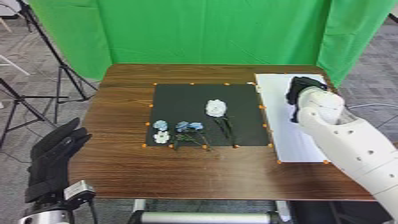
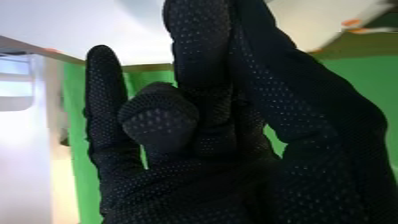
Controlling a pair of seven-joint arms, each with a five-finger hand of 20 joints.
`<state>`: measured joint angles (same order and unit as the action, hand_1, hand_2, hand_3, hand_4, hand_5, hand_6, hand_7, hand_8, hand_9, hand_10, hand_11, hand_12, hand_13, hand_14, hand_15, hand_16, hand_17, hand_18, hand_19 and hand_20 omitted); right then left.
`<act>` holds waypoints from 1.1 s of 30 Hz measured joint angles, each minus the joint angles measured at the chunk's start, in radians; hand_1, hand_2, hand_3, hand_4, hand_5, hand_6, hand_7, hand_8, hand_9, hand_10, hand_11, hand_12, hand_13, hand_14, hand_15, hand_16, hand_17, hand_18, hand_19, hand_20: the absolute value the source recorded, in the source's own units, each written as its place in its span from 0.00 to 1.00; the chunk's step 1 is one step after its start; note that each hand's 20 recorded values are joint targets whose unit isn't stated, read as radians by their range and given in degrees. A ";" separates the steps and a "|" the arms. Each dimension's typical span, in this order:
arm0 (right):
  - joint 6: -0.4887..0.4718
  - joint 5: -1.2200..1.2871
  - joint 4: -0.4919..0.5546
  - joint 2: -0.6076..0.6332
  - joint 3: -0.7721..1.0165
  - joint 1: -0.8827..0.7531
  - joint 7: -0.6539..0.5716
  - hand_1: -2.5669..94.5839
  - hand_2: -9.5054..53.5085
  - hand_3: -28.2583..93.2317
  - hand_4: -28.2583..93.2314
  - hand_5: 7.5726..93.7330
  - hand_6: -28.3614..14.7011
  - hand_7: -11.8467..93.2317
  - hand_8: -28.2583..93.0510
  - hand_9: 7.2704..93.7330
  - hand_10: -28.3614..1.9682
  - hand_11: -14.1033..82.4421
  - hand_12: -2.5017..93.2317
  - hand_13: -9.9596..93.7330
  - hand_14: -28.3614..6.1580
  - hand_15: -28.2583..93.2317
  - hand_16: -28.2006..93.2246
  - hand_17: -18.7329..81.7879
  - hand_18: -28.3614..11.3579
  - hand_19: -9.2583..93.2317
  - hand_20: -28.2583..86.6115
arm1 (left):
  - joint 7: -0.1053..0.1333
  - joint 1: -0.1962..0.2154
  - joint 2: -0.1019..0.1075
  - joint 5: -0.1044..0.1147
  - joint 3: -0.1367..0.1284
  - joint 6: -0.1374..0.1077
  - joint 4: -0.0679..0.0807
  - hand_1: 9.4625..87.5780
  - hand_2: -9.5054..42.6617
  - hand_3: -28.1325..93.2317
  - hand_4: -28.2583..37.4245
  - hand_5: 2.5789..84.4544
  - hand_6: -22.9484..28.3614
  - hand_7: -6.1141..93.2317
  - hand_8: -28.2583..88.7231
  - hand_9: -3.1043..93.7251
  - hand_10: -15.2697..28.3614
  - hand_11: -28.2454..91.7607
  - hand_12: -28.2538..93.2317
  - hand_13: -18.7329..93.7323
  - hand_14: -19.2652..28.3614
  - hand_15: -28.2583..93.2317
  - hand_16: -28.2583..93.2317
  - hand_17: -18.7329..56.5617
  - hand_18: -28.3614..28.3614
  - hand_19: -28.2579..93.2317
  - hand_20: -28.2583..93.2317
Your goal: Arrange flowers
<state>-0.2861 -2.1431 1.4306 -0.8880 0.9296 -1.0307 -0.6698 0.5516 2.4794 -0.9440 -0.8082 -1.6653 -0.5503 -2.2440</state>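
The big white flower (image 1: 216, 108) lies near the middle of the black mat (image 1: 178, 100) on the desk (image 1: 222, 180). Blue flowers (image 1: 183, 126) and a small white flower (image 1: 162, 137) lie toward 8 o'clock. The right robot hand (image 1: 305, 83) is nearly closed, over white paper (image 1: 291, 145) at 3 o'clock. The left robot hand (image 1: 53, 156) is nearly closed, past the desk's edge toward 8 o'clock.

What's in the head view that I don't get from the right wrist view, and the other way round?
Head view: large white flower, small white flower and blue flowers on a black mat; left hand beside the table.
Right wrist view: the right hand's dotted glove texture up close.
Both: right hand, white sheet, orange markers, green backdrop.
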 measured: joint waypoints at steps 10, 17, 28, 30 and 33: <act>-0.038 0.009 0.133 -0.029 0.043 -0.068 0.027 0.58 0.00 0.87 0.00 0.83 0.66 0.39 0.27 0.95 0.78 0.44 0.39 0.86 0.66 0.88 0.41 0.40 0.29 0.87 0.24 | 0.010 0.007 0.012 0.008 -0.002 -0.007 -0.003 0.23 0.25 0.93 0.20 0.47 0.65 0.24 0.15 0.42 0.80 0.55 0.30 0.39 0.97 0.75 0.10 0.13 0.88 0.71 0.25; -0.074 -0.002 0.204 -0.050 0.074 -0.134 0.057 0.58 0.00 0.87 0.00 0.83 0.65 0.38 0.27 0.95 0.77 0.44 0.39 0.86 0.66 0.88 0.41 0.40 0.28 0.87 0.23 | 0.007 0.008 0.012 0.006 -0.008 -0.007 -0.003 0.23 0.25 0.93 0.20 0.47 0.65 0.24 0.15 0.42 0.81 0.55 0.30 0.39 0.97 0.75 0.10 0.13 0.88 0.71 0.25; -0.127 -0.054 0.277 -0.100 0.093 -0.218 0.119 0.58 0.00 0.87 0.00 0.84 0.65 0.38 0.27 0.95 0.76 0.44 0.39 0.86 0.65 0.88 0.41 0.40 0.28 0.88 0.22 | 0.001 0.007 0.015 0.006 -0.009 -0.006 -0.003 0.23 0.25 0.93 0.20 0.47 0.65 0.24 0.15 0.42 0.81 0.55 0.30 0.39 0.97 0.75 0.10 0.13 0.88 0.71 0.25; -0.130 -0.054 0.289 -0.104 0.093 -0.228 0.120 0.58 0.00 0.87 0.00 0.84 0.65 0.37 0.27 0.95 0.76 0.44 0.39 0.86 0.65 0.88 0.41 0.40 0.28 0.88 0.22 | -0.003 0.007 0.015 0.004 -0.009 -0.005 -0.003 0.23 0.25 0.93 0.20 0.47 0.65 0.24 0.15 0.42 0.81 0.55 0.30 0.39 0.97 0.75 0.10 0.13 0.88 0.71 0.25; -0.136 -0.054 0.305 -0.109 0.094 -0.241 0.123 0.58 0.00 0.87 0.00 0.84 0.65 0.37 0.27 0.95 0.76 0.44 0.39 0.86 0.65 0.88 0.41 0.40 0.28 0.88 0.22 | -0.006 0.007 0.014 0.003 -0.010 -0.005 -0.003 0.23 0.25 0.93 0.19 0.47 0.65 0.24 0.15 0.42 0.81 0.55 0.30 0.39 0.97 0.75 0.10 0.13 0.88 0.71 0.25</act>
<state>-0.4223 -2.1974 1.7355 -0.9973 1.0239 -1.2714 -0.5467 0.5457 2.4861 -0.9296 -0.8053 -1.6757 -0.5556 -2.2471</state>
